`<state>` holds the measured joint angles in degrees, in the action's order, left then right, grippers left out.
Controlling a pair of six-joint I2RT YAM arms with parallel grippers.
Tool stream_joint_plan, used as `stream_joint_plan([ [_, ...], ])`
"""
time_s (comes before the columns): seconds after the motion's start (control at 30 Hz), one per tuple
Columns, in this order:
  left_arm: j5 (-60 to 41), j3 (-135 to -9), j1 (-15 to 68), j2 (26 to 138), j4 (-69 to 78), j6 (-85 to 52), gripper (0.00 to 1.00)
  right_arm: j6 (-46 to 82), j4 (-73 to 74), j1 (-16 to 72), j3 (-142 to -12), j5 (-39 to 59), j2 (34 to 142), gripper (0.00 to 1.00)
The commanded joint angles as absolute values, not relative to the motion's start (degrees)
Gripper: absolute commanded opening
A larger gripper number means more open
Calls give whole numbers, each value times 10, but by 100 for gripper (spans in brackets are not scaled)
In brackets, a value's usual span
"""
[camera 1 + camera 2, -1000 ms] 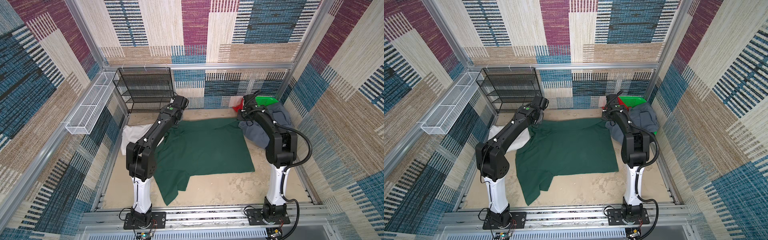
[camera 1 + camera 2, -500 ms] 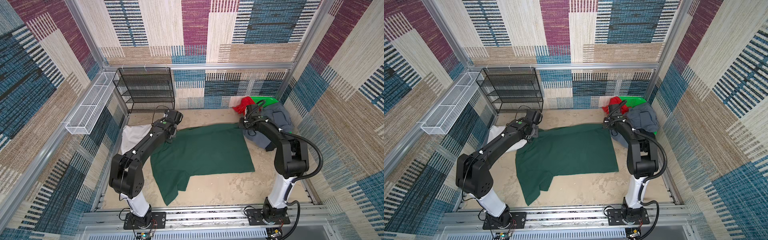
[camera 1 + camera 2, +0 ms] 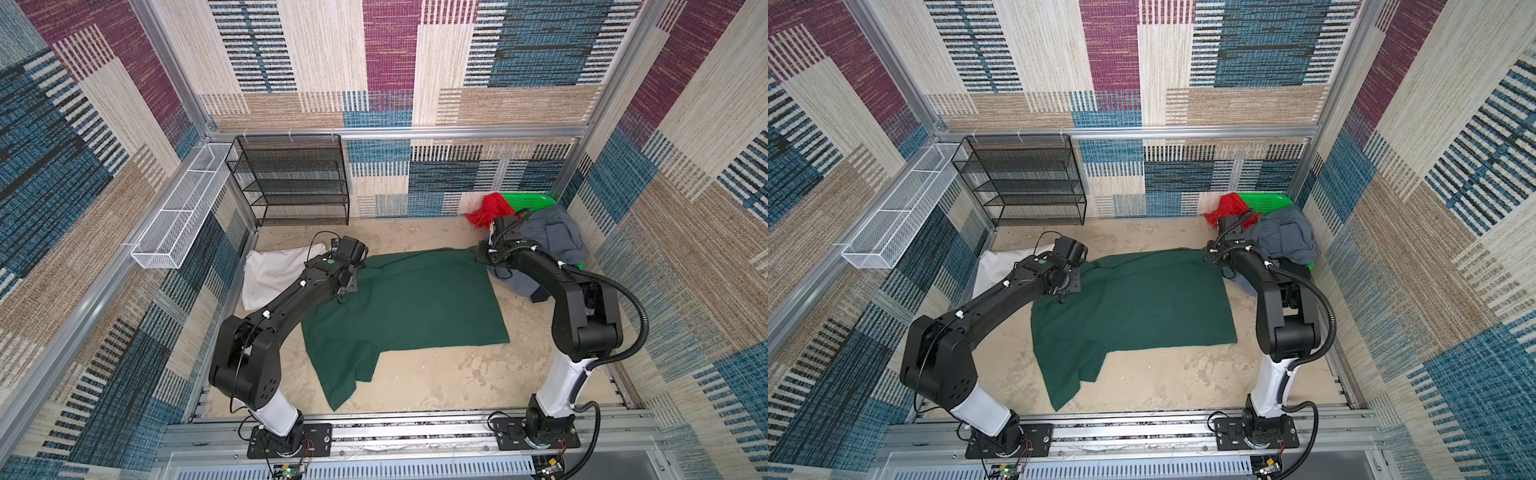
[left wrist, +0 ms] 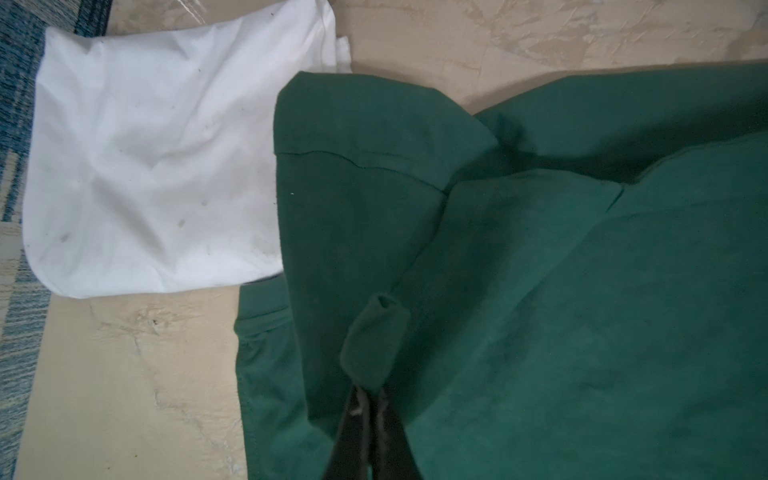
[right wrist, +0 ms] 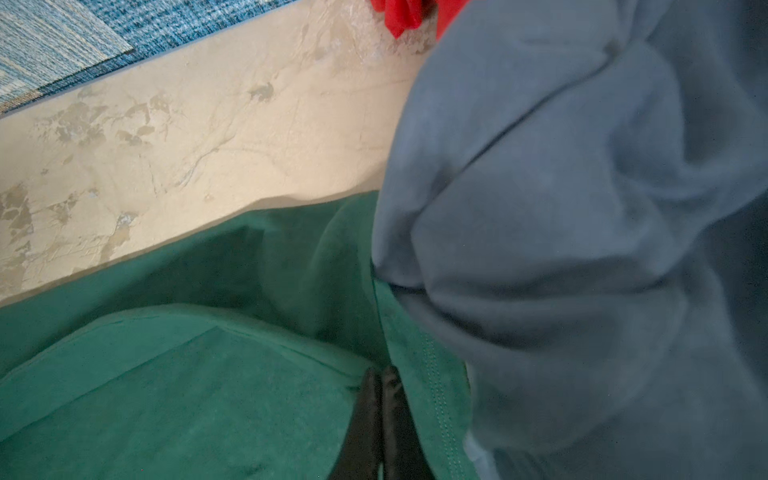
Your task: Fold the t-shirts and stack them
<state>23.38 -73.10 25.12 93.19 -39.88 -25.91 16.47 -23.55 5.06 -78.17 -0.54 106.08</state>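
Observation:
The dark green t-shirt [image 3: 415, 299] [image 3: 1142, 299] lies spread in the middle of the table, one sleeve towards the front. My left gripper [image 3: 341, 297] [image 4: 369, 388] is shut on a bunched fold of it at its left far side [image 4: 582, 291]. At the shirt's far right corner [image 5: 166, 395] my right gripper [image 3: 478, 257] [image 5: 381, 374] is shut on the cloth beside the hem. A folded white t-shirt [image 3: 270, 270] [image 4: 145, 166] lies at the left. The grey-blue t-shirt [image 3: 557, 232] [image 5: 582, 208] and the red one [image 3: 486, 210] are heaped at the back right.
A bright green basket [image 3: 528, 201] stands in the back right corner under the heap. Against the back wall on the left stands a black mesh shelf rack [image 3: 291, 178]. A white wire basket [image 3: 183, 212] hangs on the left wall. Bare table shows in front of the green shirt.
Both grippers have come down and towards the front, bringing the green shirt's far edge with them. The left arm has dropped much lower over the table.

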Motion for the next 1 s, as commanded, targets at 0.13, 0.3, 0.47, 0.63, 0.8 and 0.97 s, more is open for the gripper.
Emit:
stream_joint_plan([
  [0.13, 206, -699, 258, 914, -396, -298, 11, 182, -203, 50, -742, 24, 1038, 31],
  [0.3, 203, -693, 258, 883, -406, -298, 59, 183, -207, 50, -740, 32, 1028, 71],
  [0.47, 196, -676, 248, 833, -383, -294, 74, 183, -209, 51, -736, 45, 1010, 74],
  [0.63, 142, -651, 179, 817, -359, -294, 77, 180, -222, 58, -726, 20, 988, 77],
  [0.8, 127, -644, 122, 830, -321, -273, 79, 165, -245, 114, -735, -25, 976, 84],
  [0.97, 65, -675, 70, 900, -288, -279, 77, 179, -221, 170, -743, 25, 990, 95],
])
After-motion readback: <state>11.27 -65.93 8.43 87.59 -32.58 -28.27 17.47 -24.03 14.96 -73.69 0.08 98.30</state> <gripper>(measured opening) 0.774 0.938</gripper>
